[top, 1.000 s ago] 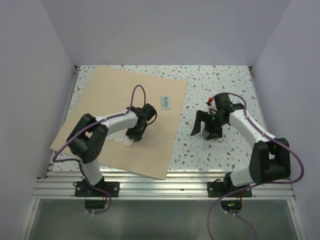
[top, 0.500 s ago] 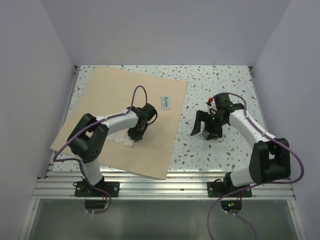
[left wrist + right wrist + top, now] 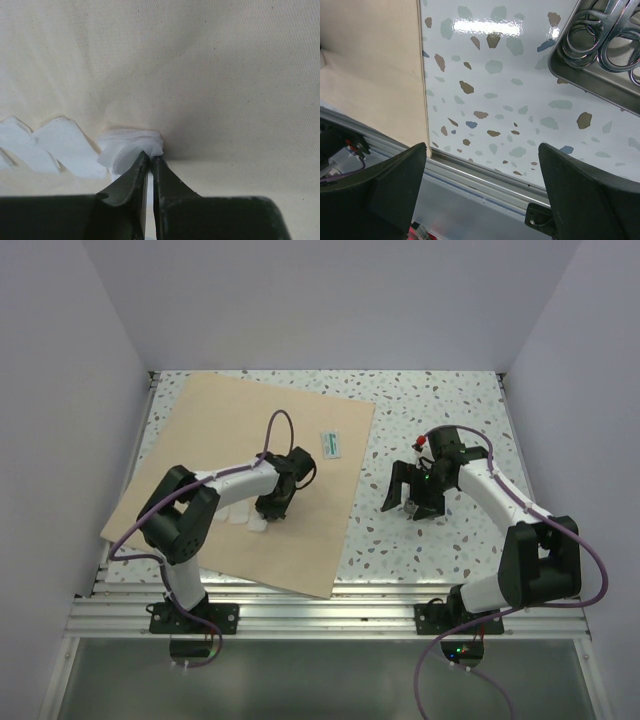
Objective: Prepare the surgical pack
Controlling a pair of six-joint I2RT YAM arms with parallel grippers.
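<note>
I found the left gripper almost closed, nipping only the edge of the gauze stack at its tips, on the tan sheet. So thin a bite could slip, or snag the sheet. The right gripper stood wide open and empty, the tray just ahead

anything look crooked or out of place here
The tan sheet lies askew to the table, its near corner at the front rail. The gauze squares lie strewn in a loose row.
</note>
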